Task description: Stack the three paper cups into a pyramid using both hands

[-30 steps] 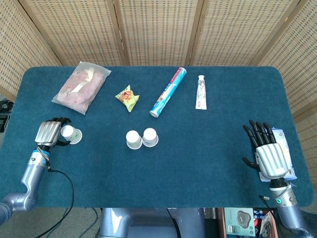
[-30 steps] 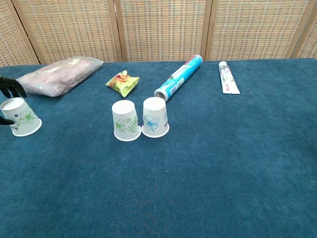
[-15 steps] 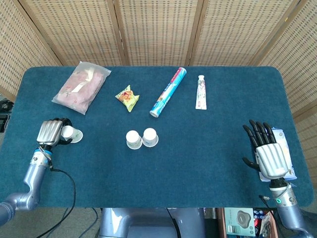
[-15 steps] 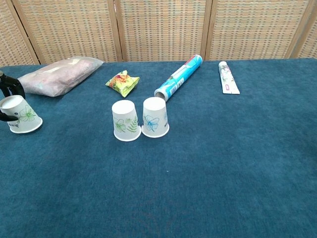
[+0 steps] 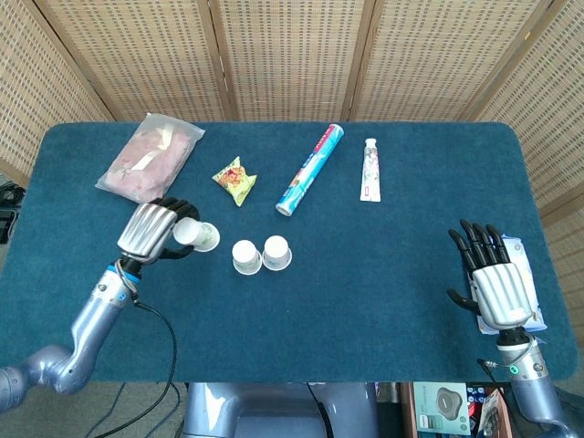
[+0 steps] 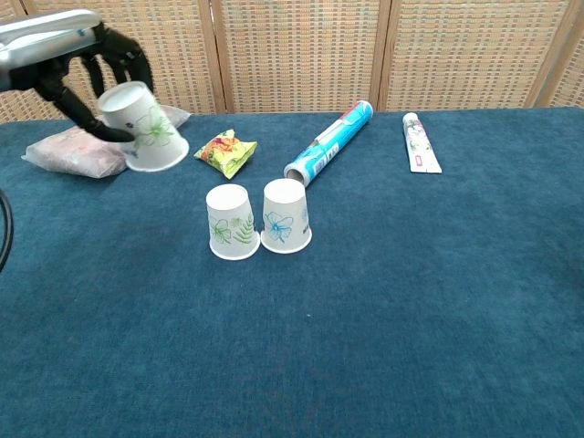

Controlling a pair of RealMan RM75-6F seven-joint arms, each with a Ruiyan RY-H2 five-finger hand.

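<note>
A blue-carpeted table (image 5: 383, 274) stands before woven cane screens (image 5: 292, 55). At left, the left hand (image 5: 151, 230) holds a tilted paper cup (image 6: 144, 128) in the air, dark fingers (image 6: 109, 64) wrapped around its upper part. Two upturned cups (image 6: 258, 219) stand touching at centre. At far right, the right hand (image 5: 493, 278) rests empty, fingers spread.

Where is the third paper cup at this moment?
The left hand holds the third cup tilted above the table, left of the two standing cups.
</note>
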